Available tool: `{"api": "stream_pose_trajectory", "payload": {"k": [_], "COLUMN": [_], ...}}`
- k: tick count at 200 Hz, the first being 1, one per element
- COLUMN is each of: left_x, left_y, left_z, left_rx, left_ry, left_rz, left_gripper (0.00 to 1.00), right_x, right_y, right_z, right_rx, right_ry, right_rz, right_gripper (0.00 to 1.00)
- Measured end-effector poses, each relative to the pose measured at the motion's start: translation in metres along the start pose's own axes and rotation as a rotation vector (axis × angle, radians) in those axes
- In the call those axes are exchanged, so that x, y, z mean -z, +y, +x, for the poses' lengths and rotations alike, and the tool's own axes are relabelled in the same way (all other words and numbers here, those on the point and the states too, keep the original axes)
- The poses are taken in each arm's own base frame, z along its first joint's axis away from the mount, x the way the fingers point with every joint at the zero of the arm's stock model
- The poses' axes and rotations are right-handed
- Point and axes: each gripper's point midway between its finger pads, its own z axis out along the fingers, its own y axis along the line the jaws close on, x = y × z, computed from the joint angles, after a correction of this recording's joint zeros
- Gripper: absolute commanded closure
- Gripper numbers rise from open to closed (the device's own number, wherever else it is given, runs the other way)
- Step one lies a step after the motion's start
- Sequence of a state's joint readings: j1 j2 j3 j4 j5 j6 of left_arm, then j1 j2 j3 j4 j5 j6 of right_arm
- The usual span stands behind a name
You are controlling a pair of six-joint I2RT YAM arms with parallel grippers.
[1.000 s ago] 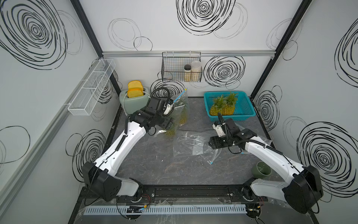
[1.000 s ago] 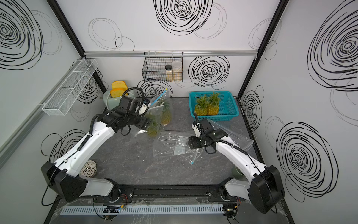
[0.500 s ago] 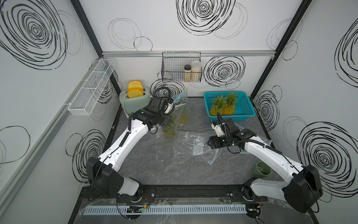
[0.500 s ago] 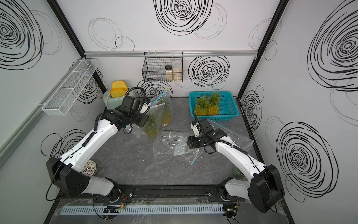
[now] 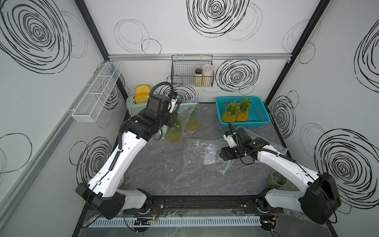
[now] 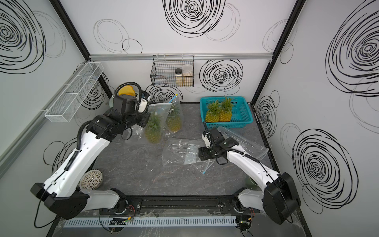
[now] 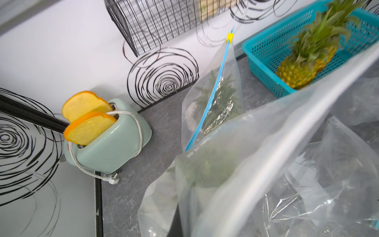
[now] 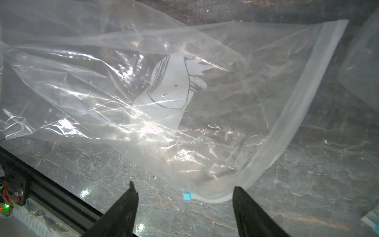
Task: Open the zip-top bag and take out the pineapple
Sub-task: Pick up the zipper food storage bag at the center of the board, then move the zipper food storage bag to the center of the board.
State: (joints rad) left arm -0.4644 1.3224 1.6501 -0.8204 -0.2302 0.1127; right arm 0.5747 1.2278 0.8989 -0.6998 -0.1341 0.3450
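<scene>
A mint-green toaster (image 7: 114,143) with two orange-yellow toast slices (image 7: 86,106) in its slots and a white cord (image 7: 139,131) looped over it sits in the far left corner of the grey marbled tabletop (image 5: 164,168). On the back wall hangs a black wire basket (image 5: 182,76) holding a black-lidded jar (image 5: 198,77) beside a white-lidded jar (image 5: 207,73), and a white mesh shelf (image 5: 96,94) is fixed to the left wall. A teal plastic basket (image 5: 259,111) stands at the far right, a dark green cup (image 5: 276,180) near the right front, and a white perforated dome (image 6: 91,181) at the left front.
</scene>
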Motion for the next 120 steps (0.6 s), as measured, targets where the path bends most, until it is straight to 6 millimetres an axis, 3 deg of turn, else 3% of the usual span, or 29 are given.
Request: {"api": "stream_pose_trajectory", "payload": {"k": [32, 66, 87, 105, 120], "left_x": [0.022, 0.031, 0.035, 0.039, 0.045], "left_y": [0.0, -0.007, -0.013, -0.018, -0.022], "left_z": [-0.016, -0.018, -0.019, -0.02, -0.021], "left_rx": [0.003, -0.013, -0.022, -0.026, -0.029], "left_ry": [-0.052, -0.051, -0.054, -0.06, -0.064], "left_rz": [-0.004, 0.01, 0.023, 0.034, 0.046], "left_gripper": [1.0, 1.0, 1.0, 1.0, 1.0], "right_x": [0.005, -0.013, -0.022, -0.031, -0.039], "right_y": [-0.009, -0.026, -0.029, -0.025, -0.019], "right_z": [0.007, 0.035, 0.04, 0.037, 0.033], "right_rx": [-0.031, -0.084, -0.107, -0.113, -0.118], "right_ry": [-0.024, 0.053, 0.086, 0.093, 0.104], "right_rz": [0.031, 0.07, 0.078, 0.056, 0.019], "right_gripper": [0.22, 0.22, 0.23, 0.31, 0.52]}}
